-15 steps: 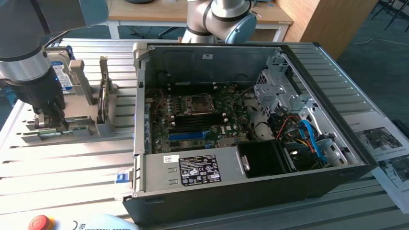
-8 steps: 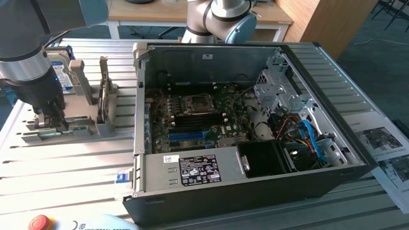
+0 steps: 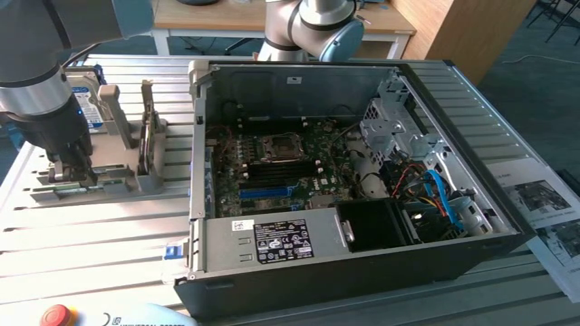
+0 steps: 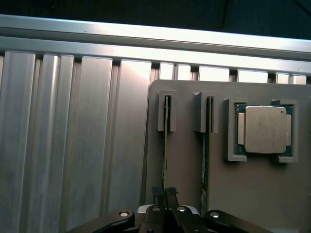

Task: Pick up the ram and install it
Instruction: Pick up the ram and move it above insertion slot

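Gripping the ram [image 4: 165, 145], the fingers [image 4: 172, 195] are closed on its thin edge. It stands in its gray holder [image 4: 184, 160] on the desk [image 4: 73, 145], not lifted yet. Putting it in the computer [image 3: 363, 285] is left to do.

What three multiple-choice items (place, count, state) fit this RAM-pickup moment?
1. Where does the square silver CPU chip lie? A in the motherboard socket; B in a recess of the grey holder plate; C on the table slats.
2. How many thin green RAM sticks stand edge-on in the plate's slots? A one; B two; C four.
3. How is the gripper? A open over the case; B shut on the chip; C shut on the stick farther from the chip.
Key: 1B, grey walls frame it; 2B, one stick per slot; 3C, fingertips meet on that stick's edge.
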`<control>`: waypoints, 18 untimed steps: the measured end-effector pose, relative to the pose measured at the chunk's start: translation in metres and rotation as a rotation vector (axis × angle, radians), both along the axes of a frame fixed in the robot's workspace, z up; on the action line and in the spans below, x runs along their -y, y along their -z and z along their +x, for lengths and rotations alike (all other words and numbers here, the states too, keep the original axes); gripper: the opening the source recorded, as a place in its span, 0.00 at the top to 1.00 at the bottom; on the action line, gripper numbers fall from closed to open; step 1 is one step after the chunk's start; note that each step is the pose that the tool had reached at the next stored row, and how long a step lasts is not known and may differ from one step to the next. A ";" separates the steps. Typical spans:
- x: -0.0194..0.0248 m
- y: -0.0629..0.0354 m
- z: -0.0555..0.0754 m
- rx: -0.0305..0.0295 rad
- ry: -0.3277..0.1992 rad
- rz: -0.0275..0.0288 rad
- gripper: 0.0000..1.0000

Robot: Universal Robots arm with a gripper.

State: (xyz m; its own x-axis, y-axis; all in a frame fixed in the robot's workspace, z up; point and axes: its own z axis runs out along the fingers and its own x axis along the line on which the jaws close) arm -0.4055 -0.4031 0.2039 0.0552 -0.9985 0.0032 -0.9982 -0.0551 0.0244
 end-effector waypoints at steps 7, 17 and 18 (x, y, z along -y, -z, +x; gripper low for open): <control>0.0001 0.0000 0.000 0.0000 0.001 0.0000 0.89; 0.0001 -0.0064 0.000 0.0000 0.001 0.0000 0.89; 0.0001 -0.0076 0.000 0.0000 0.001 0.0000 0.89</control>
State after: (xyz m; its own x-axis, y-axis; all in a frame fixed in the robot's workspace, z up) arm -0.4054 -0.4032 0.2115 0.0543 -0.9985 0.0032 -0.9982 -0.0543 0.0244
